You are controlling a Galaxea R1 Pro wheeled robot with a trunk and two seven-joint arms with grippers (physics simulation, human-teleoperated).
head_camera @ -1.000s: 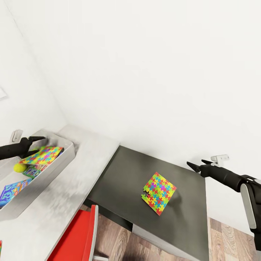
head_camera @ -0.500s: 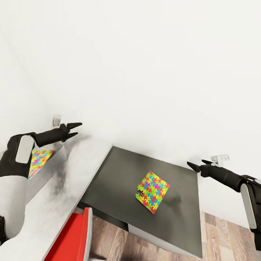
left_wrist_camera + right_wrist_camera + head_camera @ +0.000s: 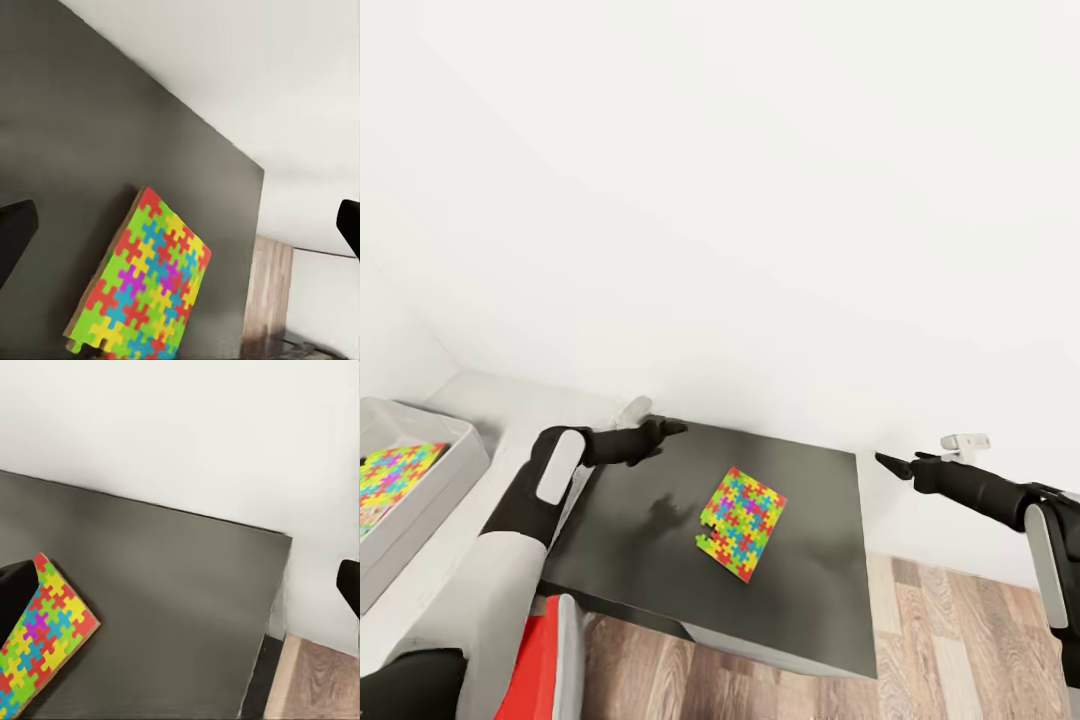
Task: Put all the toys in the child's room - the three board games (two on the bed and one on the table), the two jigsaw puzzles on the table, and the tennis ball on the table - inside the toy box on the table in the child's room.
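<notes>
- Multicoloured jigsaw puzzle sheet point(image 3: 390, 478) is lying inside light grey toy box point(image 3: 460, 468).
- Second multicoloured puzzle sheet point(image 3: 741, 509) is awaiting pickup on dark grey table top point(image 3: 830, 560).
- Left gripper point(image 3: 665, 430) is hovering near it, fingers apart, empty.
- Right gripper point(image 3: 888, 463) is hanging beyond the table edge, fingers apart, empty.

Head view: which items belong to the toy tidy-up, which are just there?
Job: jigsaw puzzle on the table's dark top; second puzzle in the toy box; left gripper; right gripper.
Not job: red chair.

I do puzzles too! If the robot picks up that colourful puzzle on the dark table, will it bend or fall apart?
The jigsaw puzzle looks thin with a backing edge, so probably fairly stiff. Lying flat on the dark grey top, it may slide when nudged. It won't roll.
</notes>
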